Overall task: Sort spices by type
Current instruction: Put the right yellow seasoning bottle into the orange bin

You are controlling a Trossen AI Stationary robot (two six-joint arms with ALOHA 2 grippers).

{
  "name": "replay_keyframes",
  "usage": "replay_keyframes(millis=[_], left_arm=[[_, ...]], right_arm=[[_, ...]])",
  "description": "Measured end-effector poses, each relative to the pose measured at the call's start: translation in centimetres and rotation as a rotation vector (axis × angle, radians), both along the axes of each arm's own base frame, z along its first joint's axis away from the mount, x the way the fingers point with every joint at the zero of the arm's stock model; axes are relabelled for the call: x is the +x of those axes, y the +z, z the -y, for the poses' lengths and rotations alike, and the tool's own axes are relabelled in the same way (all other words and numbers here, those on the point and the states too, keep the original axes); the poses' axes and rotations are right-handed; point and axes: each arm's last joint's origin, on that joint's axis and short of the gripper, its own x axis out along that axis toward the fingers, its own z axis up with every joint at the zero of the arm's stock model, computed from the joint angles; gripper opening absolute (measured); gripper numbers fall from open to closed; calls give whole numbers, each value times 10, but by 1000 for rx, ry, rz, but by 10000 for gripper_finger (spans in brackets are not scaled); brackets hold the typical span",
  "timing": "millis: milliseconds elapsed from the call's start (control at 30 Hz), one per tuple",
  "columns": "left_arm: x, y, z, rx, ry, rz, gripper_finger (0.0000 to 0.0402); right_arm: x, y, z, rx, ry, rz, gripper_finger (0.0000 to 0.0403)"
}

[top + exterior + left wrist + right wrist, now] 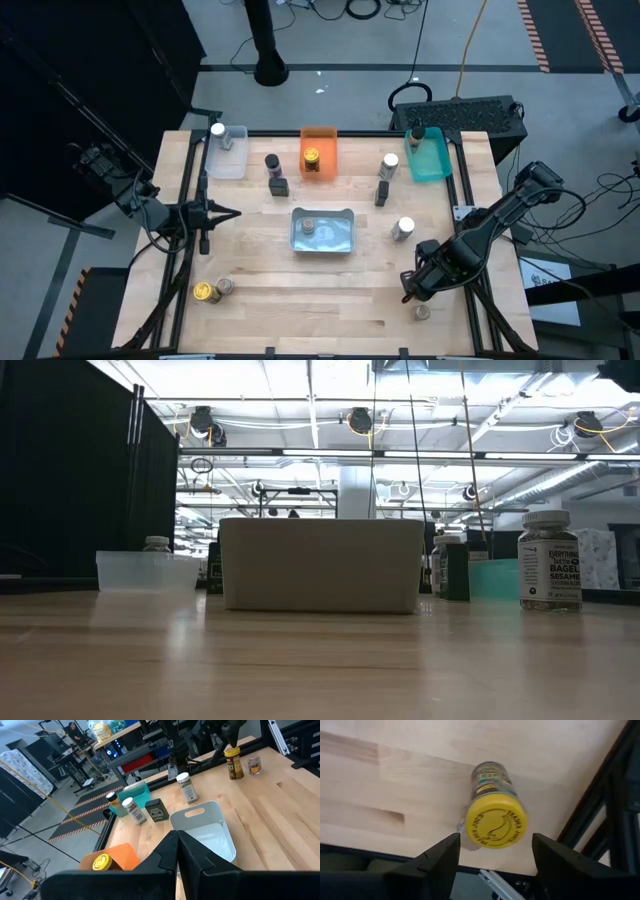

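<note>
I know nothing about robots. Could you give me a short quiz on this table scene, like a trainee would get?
1. True or false: the orange bin holds a jar.
2. The right gripper is: A open, B shut.
3. Fill in: in the right wrist view, the lid seen between its fingers is ____.
Key: 1 true; 2 A; 3 yellow.
</note>
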Motion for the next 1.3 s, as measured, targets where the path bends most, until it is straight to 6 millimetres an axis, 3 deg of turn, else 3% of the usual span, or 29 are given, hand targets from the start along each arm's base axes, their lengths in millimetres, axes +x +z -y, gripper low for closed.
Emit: replay_keyframes(millis=[333,767,1100,1300], left_arm=[[0,0,0,4,-1,0,15],[0,0,0,4,-1,-1,15],[0,0,0,4,-1,-1,15],[0,0,0,4,-1,-1,15]], right_arm=[[-6,-1,4,-22,-55,-91,285],[-3,-1,2,-18,-88,-59,291],[-2,-1,2,-17,-69,-37,380],[3,0,-5,25,16,59,398]])
